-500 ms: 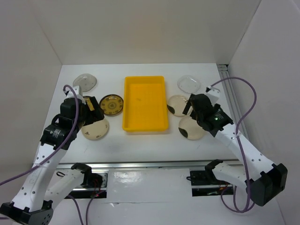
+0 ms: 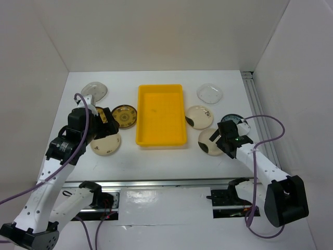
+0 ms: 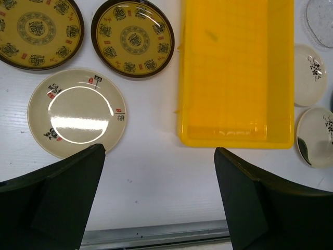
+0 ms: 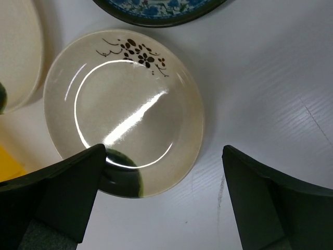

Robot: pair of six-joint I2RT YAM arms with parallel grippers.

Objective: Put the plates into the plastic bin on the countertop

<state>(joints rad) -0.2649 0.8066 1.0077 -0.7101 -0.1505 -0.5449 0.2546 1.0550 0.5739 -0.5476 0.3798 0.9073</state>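
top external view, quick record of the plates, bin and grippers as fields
bin: plastic bin, no plates inside
left of bin: clear plate, patterned plates, cream plate
right of bin: second clear plate, far dark-patch plate, near dark-patch plate, blue plate
left gripper: open, holding nothing
right gripper: open, over near dark-patch plate

i can read no word, number or brand anywhere. in my left wrist view, the yellow-and-brown plate (image 3: 132,37) and the second patterned plate (image 3: 36,31) carry rings of small red and dark marks that may be characters, too small for me to make out. the cream plate (image 3: 77,113) near them has a few red and black marks on its rim, equally unreadable.
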